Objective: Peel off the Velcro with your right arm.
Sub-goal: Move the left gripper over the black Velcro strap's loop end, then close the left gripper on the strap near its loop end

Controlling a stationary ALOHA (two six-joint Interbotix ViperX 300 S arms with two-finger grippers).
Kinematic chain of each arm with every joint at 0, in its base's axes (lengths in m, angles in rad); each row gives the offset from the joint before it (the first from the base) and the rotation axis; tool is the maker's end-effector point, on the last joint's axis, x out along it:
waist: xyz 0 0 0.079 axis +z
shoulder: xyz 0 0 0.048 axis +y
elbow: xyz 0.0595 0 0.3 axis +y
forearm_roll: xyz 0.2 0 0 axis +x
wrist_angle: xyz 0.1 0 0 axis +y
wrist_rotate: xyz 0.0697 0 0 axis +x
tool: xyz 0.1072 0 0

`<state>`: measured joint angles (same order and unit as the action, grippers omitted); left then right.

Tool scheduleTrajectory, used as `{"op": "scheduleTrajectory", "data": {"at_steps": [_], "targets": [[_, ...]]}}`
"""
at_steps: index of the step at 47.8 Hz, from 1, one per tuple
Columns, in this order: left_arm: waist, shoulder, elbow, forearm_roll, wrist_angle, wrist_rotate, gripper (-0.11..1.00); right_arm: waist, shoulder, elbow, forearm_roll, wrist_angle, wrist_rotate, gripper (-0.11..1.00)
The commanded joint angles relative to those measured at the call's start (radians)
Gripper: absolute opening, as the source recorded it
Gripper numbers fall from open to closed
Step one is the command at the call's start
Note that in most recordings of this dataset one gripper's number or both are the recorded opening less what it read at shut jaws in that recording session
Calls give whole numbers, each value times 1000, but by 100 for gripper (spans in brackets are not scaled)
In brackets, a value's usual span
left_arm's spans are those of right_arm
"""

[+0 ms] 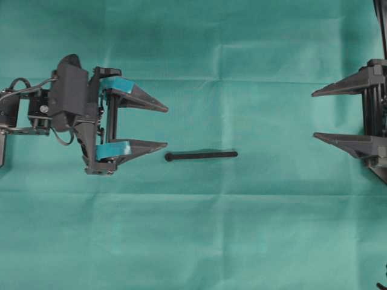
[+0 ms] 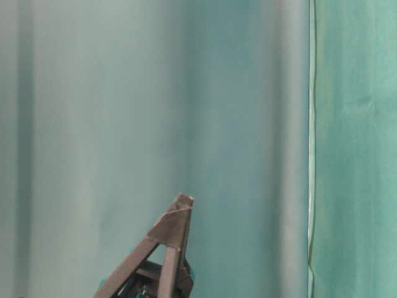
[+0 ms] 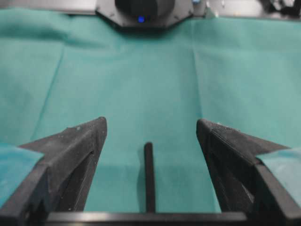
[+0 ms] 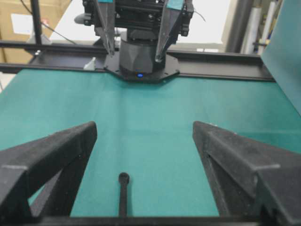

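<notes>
Velcro [image 1: 201,156], a thin black two-layer strap with one rounded end, lies flat on the green cloth-covered tabletop [image 1: 242,241], stretched along the line between my two grippers. My left gripper [image 1: 167,127], the one with teal-padded black fingers, stands wide open and holds nothing; the strap's rounded end sits just beyond its lower fingertip, apart from it. My right gripper [image 1: 314,115], with plain dark grey pointed fingers, is also spread wide and empty, well apart from the strap's other end. I judge the strap light, limp and soft, so it should bend and slide on the cloth rather than resist; lying so low, it leaves little edge for a fingertip to catch. The two layers probably cling firmly, so one end likely needs pinning while the other layer is pulled away. I would take the squarer end nearest my right gripper, pinching only the upper layer if a loose lip shows there; from here I cannot tell whether it does.
</notes>
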<state>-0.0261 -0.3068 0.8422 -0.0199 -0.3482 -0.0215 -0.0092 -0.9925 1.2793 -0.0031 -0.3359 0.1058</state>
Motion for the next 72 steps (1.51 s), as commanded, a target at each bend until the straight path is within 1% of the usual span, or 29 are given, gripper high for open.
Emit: {"op": "scheduleTrajectory", "data": {"at_steps": [1, 10, 18, 27, 45, 72], "targets": [[2, -8, -54, -5, 67, -2, 83, -2, 5, -11, -2, -5, 2, 69], [3, 2, -129, -5, 293, -2, 83, -3, 6, -11, -2, -5, 2, 69], [2, 31, -187, -5, 453, -2, 83, -2, 5, -11, -2, -5, 2, 69], [2, 78, -242, -5, 571, -2, 83, -2, 6, -11, -2, -5, 2, 69], [2, 167, -261, -3, 580, 0, 83, -3, 8, -11, -2, -8, 2, 69], [14, 374, -308, 0, 548, 3, 83, -3, 5, 14, -2, -20, 2, 69]]}}
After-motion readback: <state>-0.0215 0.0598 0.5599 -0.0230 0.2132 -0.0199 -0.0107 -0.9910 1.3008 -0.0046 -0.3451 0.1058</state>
